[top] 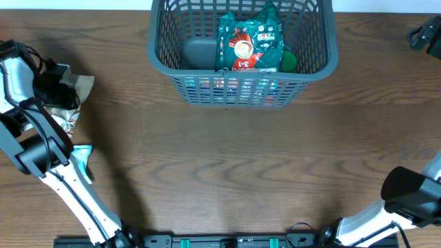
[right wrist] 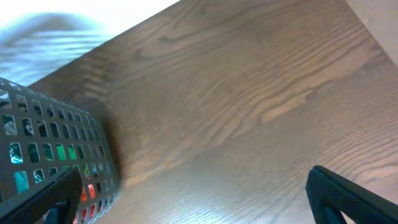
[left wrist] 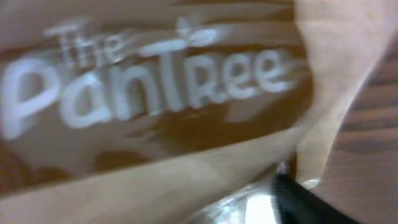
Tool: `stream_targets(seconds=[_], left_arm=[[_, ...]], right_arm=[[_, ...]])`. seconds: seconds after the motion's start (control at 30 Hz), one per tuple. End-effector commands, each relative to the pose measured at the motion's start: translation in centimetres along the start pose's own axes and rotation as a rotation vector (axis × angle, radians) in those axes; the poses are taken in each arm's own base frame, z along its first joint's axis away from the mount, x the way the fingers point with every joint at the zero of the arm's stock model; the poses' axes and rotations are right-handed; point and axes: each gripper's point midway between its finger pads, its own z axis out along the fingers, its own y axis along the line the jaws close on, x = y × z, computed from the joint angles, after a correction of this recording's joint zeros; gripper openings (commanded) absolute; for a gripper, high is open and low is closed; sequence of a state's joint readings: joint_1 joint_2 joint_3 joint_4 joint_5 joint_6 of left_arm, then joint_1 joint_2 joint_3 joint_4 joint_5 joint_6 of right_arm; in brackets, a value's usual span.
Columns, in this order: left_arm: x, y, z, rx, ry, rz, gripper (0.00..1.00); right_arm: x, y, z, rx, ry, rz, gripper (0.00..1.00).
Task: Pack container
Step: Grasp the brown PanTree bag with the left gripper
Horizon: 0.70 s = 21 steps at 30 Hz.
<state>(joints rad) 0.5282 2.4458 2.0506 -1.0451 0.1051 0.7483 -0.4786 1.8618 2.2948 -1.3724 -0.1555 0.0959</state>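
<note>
The container [top: 207, 86] is a dark grey lattice basket at the table's far middle, holding green and red packets [top: 249, 41] and a dark grey object [top: 198, 52]. Its wall also shows in the right wrist view [right wrist: 56, 143]. My left gripper [top: 62, 86] is at the far left, on a brown packet [top: 81, 86]. In the left wrist view this packet [left wrist: 155, 93], marked "The PanTree", fills the blurred frame. Its silvery edge lies by my one visible finger, and the left gripper [left wrist: 249, 208] is still closing on it. My right gripper [top: 426, 34] is open and empty at the far right, above bare table [right wrist: 205, 199].
A teal packet [top: 83, 160] lies on the wood table beside my left arm. Another packet [top: 69, 124] is partly under that arm. The right arm's base is at the front right corner.
</note>
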Motion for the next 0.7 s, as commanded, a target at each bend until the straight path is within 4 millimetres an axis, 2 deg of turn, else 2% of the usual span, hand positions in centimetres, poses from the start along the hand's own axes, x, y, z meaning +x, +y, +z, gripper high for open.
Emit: stream_targets(seconds=[0.0, 0.1, 0.2, 0.3, 0.33, 0.4, 0.5, 0.67], left_arm=[[1.2, -1.6, 2.4, 0.073, 0.047, 0.002, 0.54], [1.0, -1.7, 2.3, 0.071, 0.047, -0.018, 0.38], [0.6, -1.9, 1.7, 0.062, 0.037, -0.045, 0.30], [-0.6, -2.0, 0.1, 0.037, 0.005, -0.090, 0.19], [-1.1, -2.1, -0.7, 0.025, -0.014, -0.110, 0.12], [-2.3, -2.2, -2.9, -0.003, -0.060, -0.153, 0.06], [-3.8, -2.8, -6.7, -0.040, -0.134, -0.193, 0.06], [-6.0, -5.2, -15.6, -0.105, -0.313, -0.232, 0.06]], right_arm=[[0.1, -0.5, 0.4, 0.014, 0.012, 0.019, 0.99], [0.1, -0.6, 0.4, 0.022, 0.011, 0.018, 0.99], [0.1, -0.7, 0.4, 0.026, 0.011, 0.018, 0.99], [0.1, -0.7, 0.4, 0.026, 0.011, 0.018, 0.99], [0.1, -0.7, 0.4, 0.026, 0.011, 0.018, 0.99], [0.1, -0.7, 0.4, 0.026, 0.011, 0.018, 0.99], [0.1, -0.7, 0.4, 0.026, 0.011, 0.018, 0.99], [0.2, -0.6, 0.4, 0.025, 0.016, 0.018, 0.99]])
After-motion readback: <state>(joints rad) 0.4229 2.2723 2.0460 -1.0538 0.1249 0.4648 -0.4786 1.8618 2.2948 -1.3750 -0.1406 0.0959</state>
